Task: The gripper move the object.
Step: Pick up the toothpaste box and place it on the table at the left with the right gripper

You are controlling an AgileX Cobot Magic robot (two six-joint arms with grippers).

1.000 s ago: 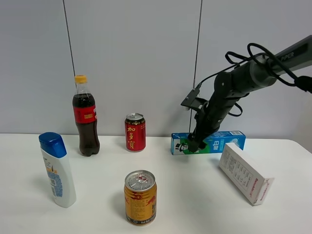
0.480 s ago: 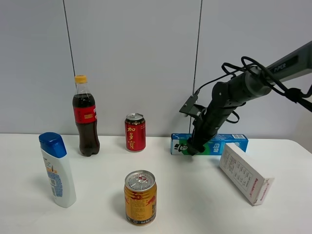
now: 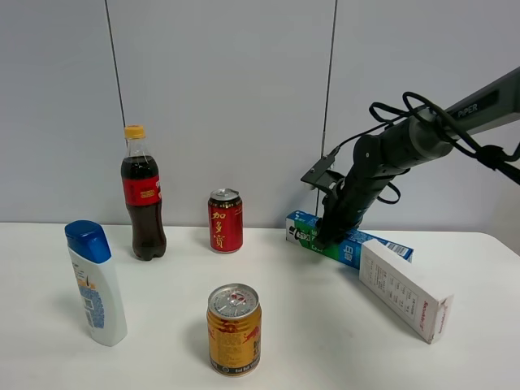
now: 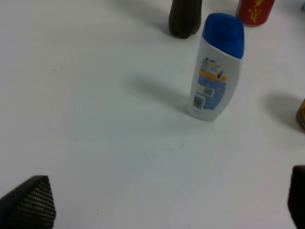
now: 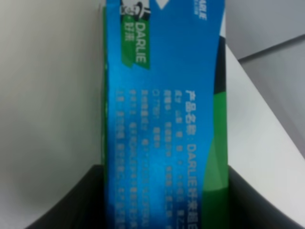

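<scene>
The object, a long blue and green DARLIE toothpaste box point(image 3: 357, 245), lies at an angle at the back right of the white table point(image 3: 325, 325), its left end farther back and its right end nearer, behind a white box. My right gripper point(image 3: 325, 236) is shut on it near the left end. In the right wrist view the box point(image 5: 164, 95) fills the gap between the two dark jaws of the right gripper point(image 5: 164, 200). My left gripper point(image 4: 162, 210) is open over bare table, with only its two fingertips point(image 4: 31, 205) showing at the frame's edge.
A white box with red print point(image 3: 404, 290) lies just in front of the toothpaste box. A cola bottle point(image 3: 143, 195) and a red can point(image 3: 225, 221) stand at the back. A gold can point(image 3: 234, 329) and a blue-capped white bottle point(image 3: 96, 284) stand nearer the front.
The right gripper's jaws have closed on the toothpaste box. The box, flat on the table before, has now turned on it with its left end swung back.
</scene>
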